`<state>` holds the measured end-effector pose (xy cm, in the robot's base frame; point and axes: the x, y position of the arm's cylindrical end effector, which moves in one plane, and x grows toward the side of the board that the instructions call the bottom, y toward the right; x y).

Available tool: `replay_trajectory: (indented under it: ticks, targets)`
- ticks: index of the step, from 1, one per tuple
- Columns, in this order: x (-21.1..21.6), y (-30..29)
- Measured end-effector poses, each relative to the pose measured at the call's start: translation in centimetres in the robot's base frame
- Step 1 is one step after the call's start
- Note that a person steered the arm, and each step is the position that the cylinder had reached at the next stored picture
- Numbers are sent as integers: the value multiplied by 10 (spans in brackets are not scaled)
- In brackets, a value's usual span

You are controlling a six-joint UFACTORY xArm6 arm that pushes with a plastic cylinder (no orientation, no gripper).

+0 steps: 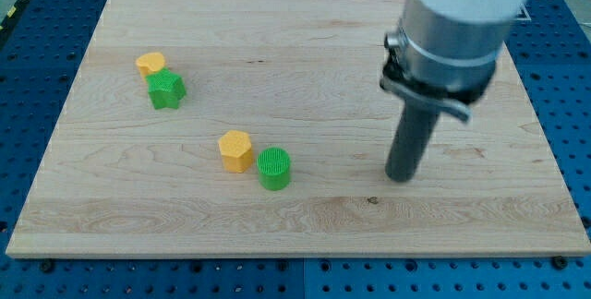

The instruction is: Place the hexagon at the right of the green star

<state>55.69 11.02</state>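
Note:
A yellow hexagon block (235, 150) lies left of the board's middle, touching a green round block (274, 168) on its right. A green star block (167, 89) lies at the upper left, with a yellow heart-like block (150, 63) touching its upper left. My tip (400, 176) rests on the board right of centre, well to the right of the green round block and apart from every block.
The wooden board (305, 216) sits on a blue perforated table (563, 59). The arm's white and grey body (452, 22) hangs over the board's upper right.

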Motion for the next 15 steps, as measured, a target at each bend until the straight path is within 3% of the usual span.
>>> replay_trajectory:
  ticks: [1,3,5,7,11,15]
  targets:
    - [33,-39]
    - [21,-148]
    - [-9,-152]
    - [-13,-200]
    - [-88,-187]
    - [-175,-78]
